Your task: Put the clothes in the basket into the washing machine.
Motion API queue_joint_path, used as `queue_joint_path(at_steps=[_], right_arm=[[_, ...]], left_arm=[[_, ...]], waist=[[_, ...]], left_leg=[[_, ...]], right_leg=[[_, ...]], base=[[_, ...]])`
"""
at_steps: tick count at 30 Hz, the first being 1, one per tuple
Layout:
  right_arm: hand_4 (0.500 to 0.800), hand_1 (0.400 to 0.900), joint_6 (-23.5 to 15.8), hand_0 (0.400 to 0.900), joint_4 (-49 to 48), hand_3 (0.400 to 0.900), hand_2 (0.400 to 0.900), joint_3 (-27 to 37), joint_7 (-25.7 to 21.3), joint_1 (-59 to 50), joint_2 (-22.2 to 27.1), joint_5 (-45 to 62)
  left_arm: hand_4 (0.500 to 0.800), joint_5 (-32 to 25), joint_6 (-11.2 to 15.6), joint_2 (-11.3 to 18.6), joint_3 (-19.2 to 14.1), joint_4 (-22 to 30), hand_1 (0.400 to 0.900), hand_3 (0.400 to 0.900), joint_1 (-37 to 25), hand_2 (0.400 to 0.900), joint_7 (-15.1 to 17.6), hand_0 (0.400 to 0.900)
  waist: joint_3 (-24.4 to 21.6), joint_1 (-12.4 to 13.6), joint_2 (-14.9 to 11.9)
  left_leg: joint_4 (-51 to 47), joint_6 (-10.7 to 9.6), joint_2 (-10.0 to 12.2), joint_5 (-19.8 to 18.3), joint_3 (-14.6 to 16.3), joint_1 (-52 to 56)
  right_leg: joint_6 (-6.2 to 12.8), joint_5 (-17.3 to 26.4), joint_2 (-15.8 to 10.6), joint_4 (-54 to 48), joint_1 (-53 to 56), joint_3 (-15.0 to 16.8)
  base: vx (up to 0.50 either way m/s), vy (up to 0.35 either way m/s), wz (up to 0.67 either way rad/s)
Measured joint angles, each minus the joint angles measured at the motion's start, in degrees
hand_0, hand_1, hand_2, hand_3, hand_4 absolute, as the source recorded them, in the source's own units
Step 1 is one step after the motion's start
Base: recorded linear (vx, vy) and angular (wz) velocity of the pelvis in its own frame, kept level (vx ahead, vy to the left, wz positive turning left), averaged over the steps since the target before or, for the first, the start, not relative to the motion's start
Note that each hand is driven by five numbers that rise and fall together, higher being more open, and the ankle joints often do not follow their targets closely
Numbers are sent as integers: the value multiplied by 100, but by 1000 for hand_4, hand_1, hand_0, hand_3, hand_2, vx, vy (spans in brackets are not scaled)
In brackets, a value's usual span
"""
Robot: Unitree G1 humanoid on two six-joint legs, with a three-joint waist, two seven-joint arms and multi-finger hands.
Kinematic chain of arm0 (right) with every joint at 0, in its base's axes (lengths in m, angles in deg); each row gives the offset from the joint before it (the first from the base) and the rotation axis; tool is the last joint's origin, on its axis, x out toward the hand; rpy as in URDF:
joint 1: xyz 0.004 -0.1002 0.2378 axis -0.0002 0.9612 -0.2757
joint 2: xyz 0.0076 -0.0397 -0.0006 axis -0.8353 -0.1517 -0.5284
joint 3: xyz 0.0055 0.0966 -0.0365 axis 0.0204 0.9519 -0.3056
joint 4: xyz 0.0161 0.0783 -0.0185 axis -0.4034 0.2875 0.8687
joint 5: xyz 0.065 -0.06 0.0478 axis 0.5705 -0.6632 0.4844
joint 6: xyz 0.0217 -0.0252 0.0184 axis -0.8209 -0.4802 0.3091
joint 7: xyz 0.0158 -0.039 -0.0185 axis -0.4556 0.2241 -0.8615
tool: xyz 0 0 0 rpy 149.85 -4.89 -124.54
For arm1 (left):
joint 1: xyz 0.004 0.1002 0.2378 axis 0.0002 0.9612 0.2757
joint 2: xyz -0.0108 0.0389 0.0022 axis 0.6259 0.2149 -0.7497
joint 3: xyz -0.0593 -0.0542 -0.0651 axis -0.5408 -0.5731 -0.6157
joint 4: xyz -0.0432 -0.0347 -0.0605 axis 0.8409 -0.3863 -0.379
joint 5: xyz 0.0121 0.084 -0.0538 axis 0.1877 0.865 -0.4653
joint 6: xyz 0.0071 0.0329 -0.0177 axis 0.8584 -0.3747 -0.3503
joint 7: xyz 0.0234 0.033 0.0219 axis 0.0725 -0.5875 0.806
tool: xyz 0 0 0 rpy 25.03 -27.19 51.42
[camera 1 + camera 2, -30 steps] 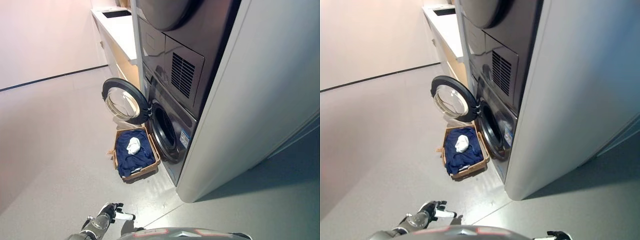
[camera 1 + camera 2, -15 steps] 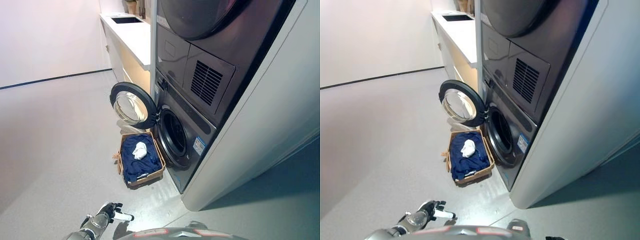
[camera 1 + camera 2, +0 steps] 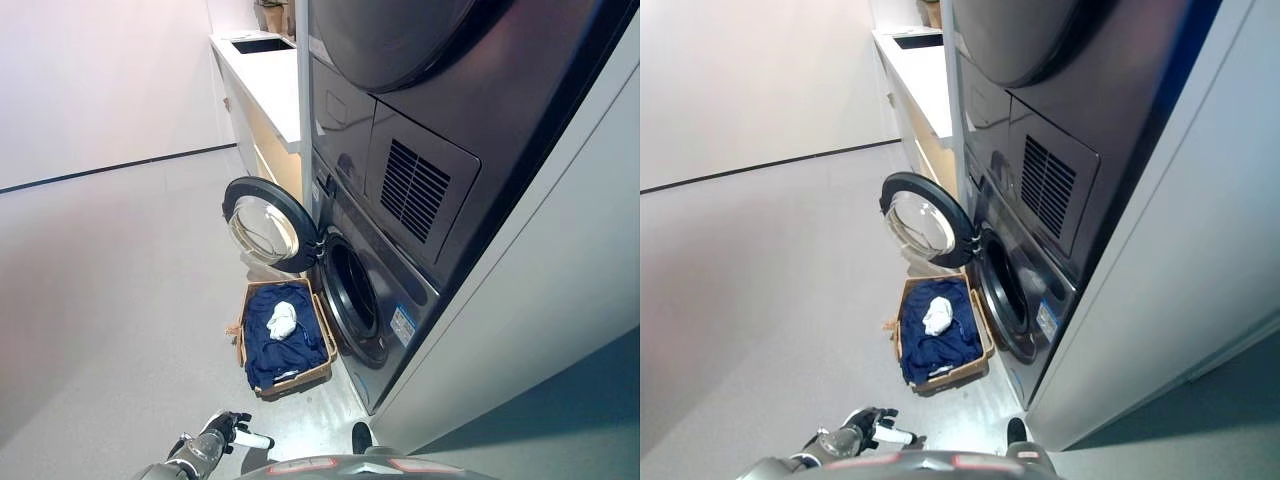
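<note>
Dark blue clothes [image 3: 278, 345] fill the brown basket [image 3: 320, 332], with a small white garment [image 3: 282, 319] lying on top; the basket sits on the grey floor [image 3: 120, 300] just beside the washing machine [image 3: 375, 300], right below its round door [image 3: 262, 224], which stands swung open toward the left; the drum opening [image 3: 355, 297] looks clear. Nothing has been lifted, so I judge the task to be at its approach step; the left hand [image 3: 218, 436] hangs low at the view's bottom edge, well apart from the basket, fingers loosely spread and holding nothing; the right hand does not show. Next the robot needs to close in, bend down, and reach a hand into the basket to gather cloth, minding the open door overhead.
</note>
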Motion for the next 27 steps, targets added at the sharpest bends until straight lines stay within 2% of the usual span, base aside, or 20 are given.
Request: queue_joint_path(at_steps=[5,7,9,12,15,22,27], right_arm=[[800,900,-3,900,-35,900,900,-29,5,-182,-6,-1],[800,900,6,900,-123,900,900,-66,12,-174,-11,-5],[800,900,5,900,-128,900,900,-142,1,-102,-13,-4],[800,900,0,900,-136,900,900,-187,-11,-146,29,-5],[800,900,27,900,-121,900,900,-200,-13,-205,94,-14],[800,900,-6,900,-113,900,900,-193,-20,-169,105,-14],[800,900,0,900,-57,900,900,-181,-17,-38,132,-18]], left_arm=[[800,1,0,12,-1,-12,900,900,-69,900,4,900],[800,2,-26,17,2,-51,900,900,-61,900,8,900],[800,2,-33,31,6,-101,900,900,-69,900,21,900],[800,0,-32,38,8,-97,900,900,-95,900,74,900],[800,1,-27,17,50,-76,900,900,-246,900,92,900],[800,2,-29,-11,128,-89,900,900,-290,900,86,900],[800,1,-30,-21,123,-122,900,900,-279,900,84,900]], waist=[[-100,7,-55],[-232,-4,-94],[-359,-65,-110],[-415,-88,-58],[-432,-137,-30],[-507,-219,15],[-678,-249,161]], left_leg=[[143,-76,137,-154,-134,-38],[151,-120,203,-207,-281,-171],[237,-194,323,-251,-383,-308],[234,-342,519,-229,-381,-418],[221,-424,606,-201,-314,-613],[113,-517,712,-163,-107,-616],[114,-574,832,-183,-32,-639]], right_leg=[[-52,-429,33,496,-144,-206],[-61,-596,28,805,-339,-348],[-168,-739,58,880,-428,-523],[-260,-839,150,897,-456,-774],[-332,-886,173,940,-627,-932],[-400,-1005,289,996,-757,-904],[-468,-1046,430,991,-822,-875]], base=[[240,-195,20],[200,-219,44],[139,-179,22],[81,-146,14],[54,-100,9],[54,-63,-12],[83,-107,-12]])
